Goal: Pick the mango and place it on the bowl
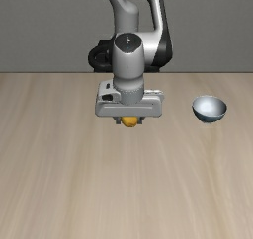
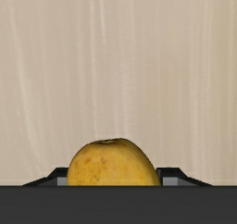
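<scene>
A yellow-orange mango (image 2: 113,163) sits between my two fingertips, and each finger (image 2: 172,177) presses against one side of it. In the exterior view my gripper (image 1: 129,118) points straight down at the middle of the wooden table (image 1: 59,174), with just a bit of the mango (image 1: 129,122) showing beneath the hand. The gripper (image 2: 113,180) is shut on the mango. A small grey metal bowl (image 1: 209,108) stands on the table toward the exterior view's right of my hand, well apart from it.
The robot's base (image 1: 133,55) stands at the table's far edge behind the hand. A grey wall runs along the back.
</scene>
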Tool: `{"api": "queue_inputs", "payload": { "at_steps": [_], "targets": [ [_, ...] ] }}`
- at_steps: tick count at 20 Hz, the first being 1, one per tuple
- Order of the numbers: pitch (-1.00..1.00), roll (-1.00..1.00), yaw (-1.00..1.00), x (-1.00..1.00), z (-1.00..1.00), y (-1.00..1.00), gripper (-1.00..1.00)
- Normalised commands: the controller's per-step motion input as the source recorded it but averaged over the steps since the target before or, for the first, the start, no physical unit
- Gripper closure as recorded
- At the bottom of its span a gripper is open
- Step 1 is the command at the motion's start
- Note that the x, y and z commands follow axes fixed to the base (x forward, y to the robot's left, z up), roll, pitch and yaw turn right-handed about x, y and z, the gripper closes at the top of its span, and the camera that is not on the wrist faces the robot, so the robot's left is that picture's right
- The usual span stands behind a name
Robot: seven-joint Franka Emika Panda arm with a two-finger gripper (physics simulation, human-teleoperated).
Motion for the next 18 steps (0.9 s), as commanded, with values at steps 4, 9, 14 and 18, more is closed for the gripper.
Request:
{"api": "queue_inputs", "payload": {
  "at_steps": [4, 9, 14, 18],
  "targets": [
    [0.00, 0.00, 0.00, -0.50, 0.50, 0.00, 1.00],
    [0.00, 0.00, 0.00, -1.00, 0.00, 0.00, 1.00],
    [0.00, 0.00, 0.00, -0.40, 0.00, 0.60, 1.00],
    [0.00, 0.00, 0.00, 0.00, 0.00, 1.00, 1.00]
  ]
}}
